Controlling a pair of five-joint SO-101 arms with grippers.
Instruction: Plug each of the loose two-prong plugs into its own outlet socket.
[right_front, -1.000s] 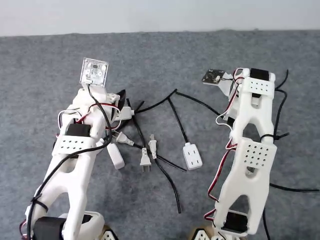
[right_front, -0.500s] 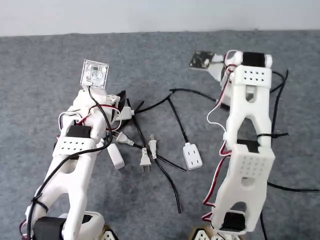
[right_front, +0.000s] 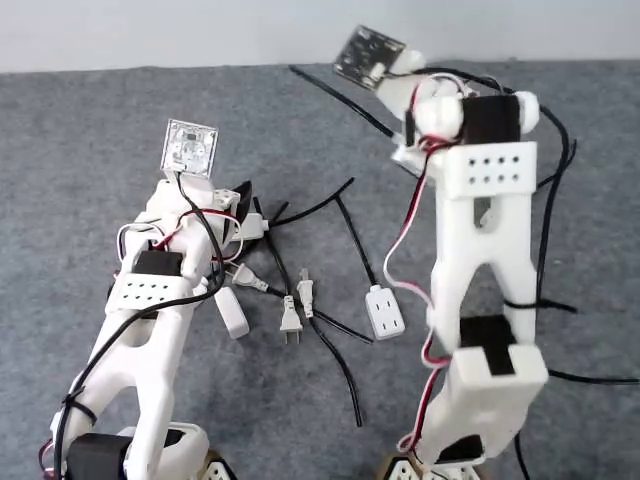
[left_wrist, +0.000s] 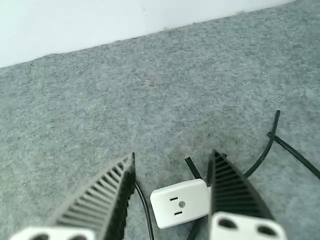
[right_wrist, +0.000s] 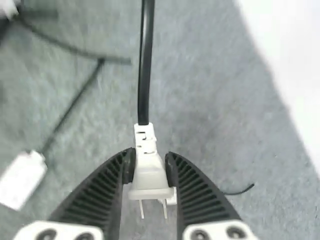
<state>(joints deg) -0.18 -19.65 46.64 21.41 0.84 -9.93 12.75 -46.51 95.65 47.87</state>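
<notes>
Between the ribbed fingers of your right claw (right_wrist: 149, 155) sits a white two-prong plug (right_wrist: 149, 175). It is pinched by its body, with both prongs bare and pointing back toward the wrist camera. That claw is closed only as far as the plug's width allows, and it holds the plug up off the grey tabletop (right_wrist: 210, 100). A black cord (right_wrist: 145, 60) runs straight out from the plug's far end. From the high view, your right arm (right_front: 485, 200) stands tall at the far side of the tabletop, close to the white wall. Your left claw (left_wrist: 173, 156) is partly open with nothing in its grip. Its fingers appear on either side of a white outlet socket (left_wrist: 180, 204) that lies flat on the tabletop with its slots showing. The socket's image meets one finger, but you cannot tell whether they touch. Your left arm (right_front: 150, 300) is low over a tangle of cords. Out in the middle of the tabletop, between your two arms, a loose plug (right_front: 290, 320) and a second loose plug (right_front: 306, 292) lie side by side. A second outlet socket (right_front: 385, 311) lies just beyond them toward the right arm, on its own cord. A white oblong piece (right_front: 232, 312) lies right beside the left arm, too hidden to name.
</notes>
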